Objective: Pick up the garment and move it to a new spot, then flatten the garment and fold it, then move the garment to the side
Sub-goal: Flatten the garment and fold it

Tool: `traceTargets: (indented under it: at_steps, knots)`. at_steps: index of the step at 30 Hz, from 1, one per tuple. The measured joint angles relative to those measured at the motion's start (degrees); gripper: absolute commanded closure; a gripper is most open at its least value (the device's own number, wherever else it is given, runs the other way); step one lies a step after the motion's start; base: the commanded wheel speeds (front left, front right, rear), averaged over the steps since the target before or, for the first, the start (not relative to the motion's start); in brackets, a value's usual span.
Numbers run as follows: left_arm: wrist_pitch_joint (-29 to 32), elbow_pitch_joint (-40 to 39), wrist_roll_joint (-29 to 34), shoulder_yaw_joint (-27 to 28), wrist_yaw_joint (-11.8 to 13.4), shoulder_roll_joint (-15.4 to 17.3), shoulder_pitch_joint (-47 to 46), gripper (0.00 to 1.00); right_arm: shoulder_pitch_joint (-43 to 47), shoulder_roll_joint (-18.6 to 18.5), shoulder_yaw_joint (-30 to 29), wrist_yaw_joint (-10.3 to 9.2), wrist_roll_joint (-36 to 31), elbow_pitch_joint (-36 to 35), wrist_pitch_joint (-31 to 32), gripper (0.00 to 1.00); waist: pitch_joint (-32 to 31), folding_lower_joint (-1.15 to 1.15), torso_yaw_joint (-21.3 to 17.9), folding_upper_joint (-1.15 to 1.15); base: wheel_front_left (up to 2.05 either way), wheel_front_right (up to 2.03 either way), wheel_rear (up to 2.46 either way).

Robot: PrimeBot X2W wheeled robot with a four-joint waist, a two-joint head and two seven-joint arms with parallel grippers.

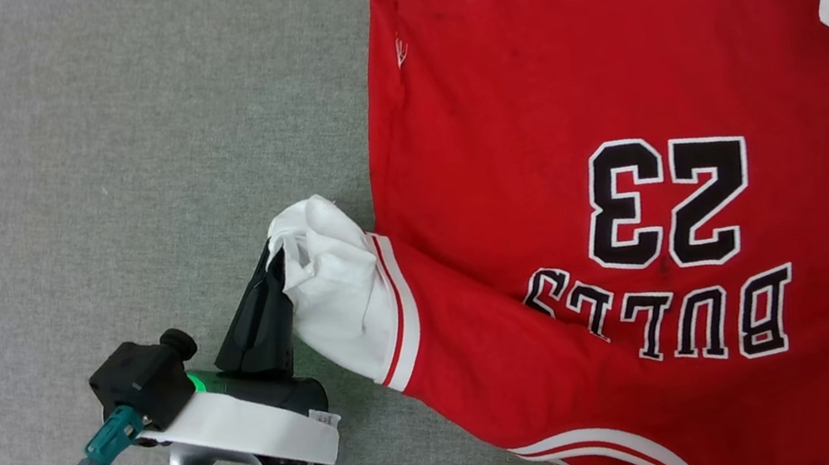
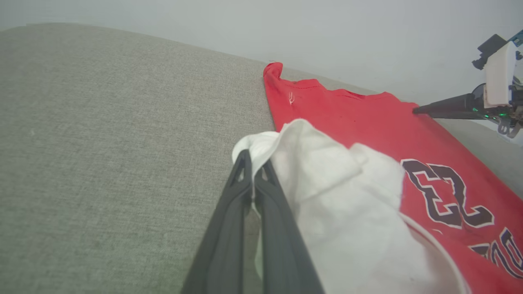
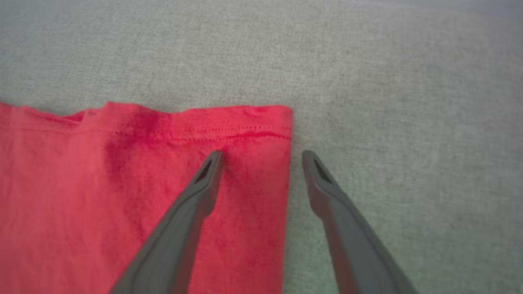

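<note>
Red jersey [image 1: 530, 120], dark white-outlined "23", lies spread flat; left gripper [image 2: 255, 160] pinches the white cloth at its armhole; right gripper [image 3: 262, 155] gapes empty astride the hem corner.

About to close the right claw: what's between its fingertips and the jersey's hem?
Right wrist view: just a strip of the red jersey; the open right claw straddles its side edge.

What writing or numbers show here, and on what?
"23": large dark digits on the red jersey, upside down in the head view.
"BULLS": lettering beside the digits, last letter creased.
White mark near the jersey's edge: too small to read.
Tag on the left wrist: too small to read.
</note>
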Motion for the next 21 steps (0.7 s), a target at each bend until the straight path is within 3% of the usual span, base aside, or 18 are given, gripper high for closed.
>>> traceTargets:
  at_steps: [7, 8, 10, 21]
  knots:
    - [-0.41, 0.81, 0.31, 0.13, -1.0, -0.78, -0.65, 1.0, -2.29, -0.05, 0.08, -0.01, -2.24, 5.31, 5.39, 0.0, 1.86, -0.01, 1.05, 0.0, 0.0, 0.0, 0.0]
    - [-0.42, 0.97, 0.37, 0.22, -1.03, -0.91, -0.65, 1.0, -2.56, -0.09, 0.1, -0.01, -2.31, 5.98, 6.98, 0.48, 1.85, -0.01, 1.02, 0.0, 0.0, 0.0, 0.0]
    - [-0.43, 0.98, 0.38, 0.64, -1.35, -1.16, -0.74, 1.0, -3.21, -0.05, 0.15, -0.01, -2.22, 6.62, 9.07, 1.0, 1.87, -0.02, 0.96, 0.0, 0.0, 0.0, 0.0]
    - [-0.51, 3.15, 0.73, 1.59, -1.49, -1.59, -0.32, 1.0, -2.8, -2.03, 2.49, 0.02, -1.2, 6.54, 10.45, 1.0, -1.72, -0.01, 0.29, 0.0, 0.0, 0.0, 0.0]
